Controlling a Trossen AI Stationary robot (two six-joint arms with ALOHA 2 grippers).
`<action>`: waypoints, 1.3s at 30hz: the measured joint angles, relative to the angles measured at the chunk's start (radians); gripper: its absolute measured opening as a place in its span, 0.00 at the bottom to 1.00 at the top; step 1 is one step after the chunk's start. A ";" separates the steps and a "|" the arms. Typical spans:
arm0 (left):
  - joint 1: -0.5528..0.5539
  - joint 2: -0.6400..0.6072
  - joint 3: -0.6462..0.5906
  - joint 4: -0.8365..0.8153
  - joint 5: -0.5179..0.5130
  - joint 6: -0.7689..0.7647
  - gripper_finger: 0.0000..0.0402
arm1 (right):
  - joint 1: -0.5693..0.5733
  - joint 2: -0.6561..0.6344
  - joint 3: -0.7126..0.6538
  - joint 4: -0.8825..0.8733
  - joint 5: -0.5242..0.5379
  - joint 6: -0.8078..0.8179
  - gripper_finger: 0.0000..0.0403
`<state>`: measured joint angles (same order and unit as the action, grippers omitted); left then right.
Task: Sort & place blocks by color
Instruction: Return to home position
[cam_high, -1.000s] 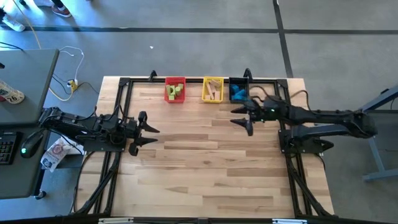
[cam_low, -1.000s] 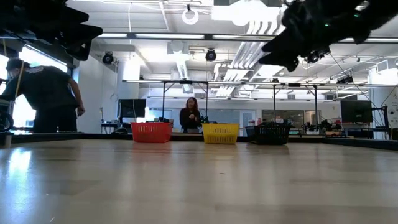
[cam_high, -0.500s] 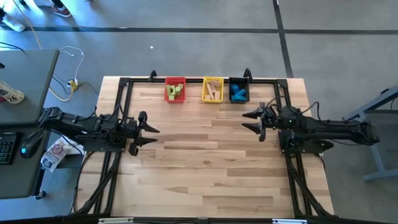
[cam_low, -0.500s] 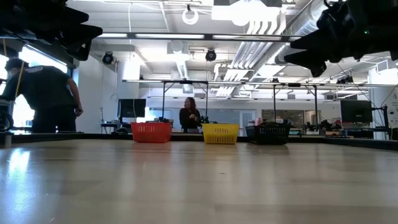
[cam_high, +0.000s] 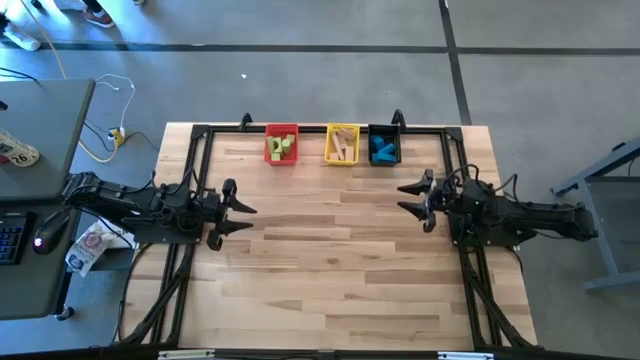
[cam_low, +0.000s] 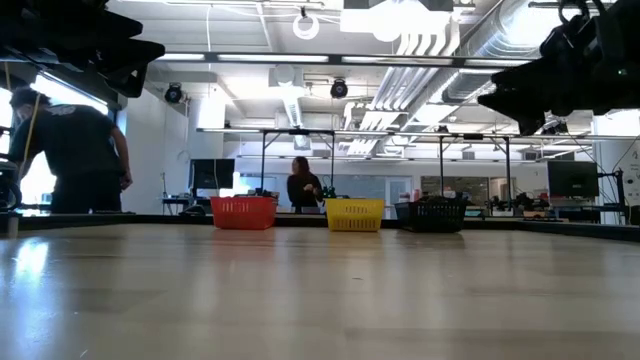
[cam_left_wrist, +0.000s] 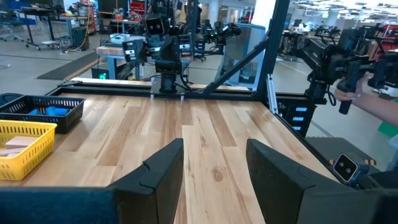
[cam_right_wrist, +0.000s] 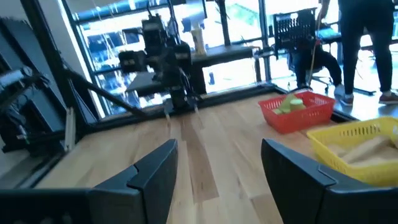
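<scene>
Retracted from black bin (cam_high: 384, 128), right tool (cam_high: 403, 197) gapes empty, left tool (cam_high: 245, 218) likewise; blocks (cam_high: 383, 150) partly hidden inside.

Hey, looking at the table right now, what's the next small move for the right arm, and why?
Probably fold the right arm back to rest like the left arm. The green blocks lie in the red bin, tan blocks in the yellow bin, blue blocks in the black bin; none shows on the table, and the right hand and left hand are open and empty.
</scene>
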<state>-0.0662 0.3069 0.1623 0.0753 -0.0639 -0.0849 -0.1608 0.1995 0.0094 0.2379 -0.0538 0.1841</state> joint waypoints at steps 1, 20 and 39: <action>0.000 0.000 0.000 0.000 0.000 0.000 0.41 | 0.000 -0.010 0.000 -0.022 0.002 -0.004 0.54; 0.000 0.000 0.000 0.000 0.000 0.000 0.41 | 0.000 -0.027 0.000 -0.159 0.123 -0.028 0.54; 0.000 0.000 0.000 0.000 0.000 0.000 0.41 | 0.000 -0.026 0.000 -0.197 0.114 -0.027 0.54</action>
<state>-0.0662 0.3071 0.1623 0.0755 -0.0639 -0.0853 -0.1608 0.1734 0.0090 0.0410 0.0601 0.1570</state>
